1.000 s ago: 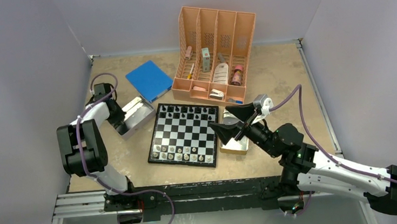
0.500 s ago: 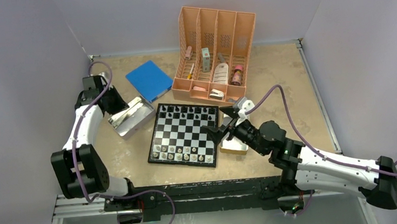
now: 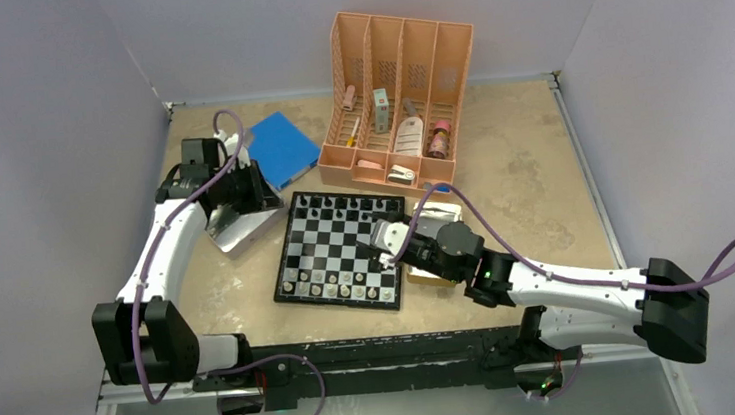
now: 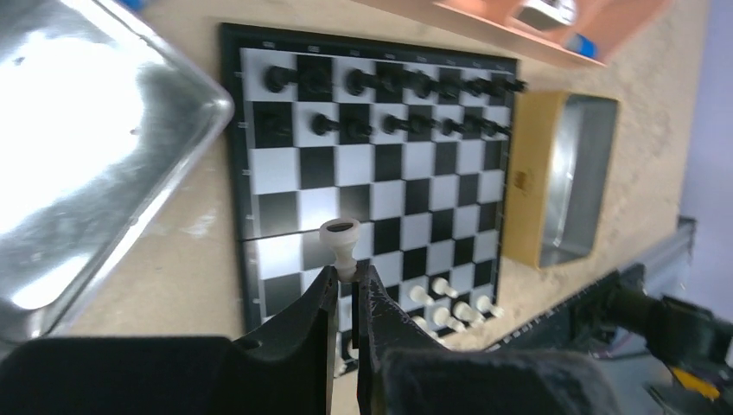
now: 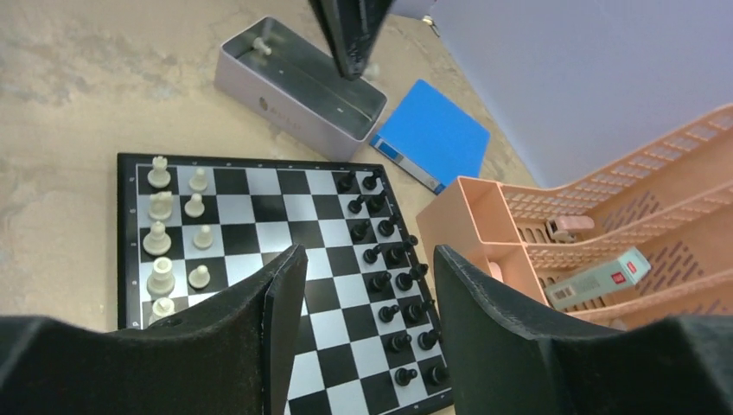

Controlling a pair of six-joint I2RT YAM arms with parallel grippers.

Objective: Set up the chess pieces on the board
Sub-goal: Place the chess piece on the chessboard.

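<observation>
The left gripper (image 4: 346, 281) is clamped on the stem of a pale piece (image 4: 341, 242), held upside down in the air over the metal tray (image 4: 78, 147) that lies just left of the board (image 4: 372, 186). The right gripper (image 5: 370, 268) hangs above the board's right side with its jaws apart and nothing between them. The board lies in the middle of the bench (image 3: 519, 154). Black pieces (image 5: 380, 255) fill its two far rows, while the white pieces (image 5: 158, 238) stand in the two near rows, which have gaps. A gold tin (image 4: 562, 173) lies beside the board's right edge.
</observation>
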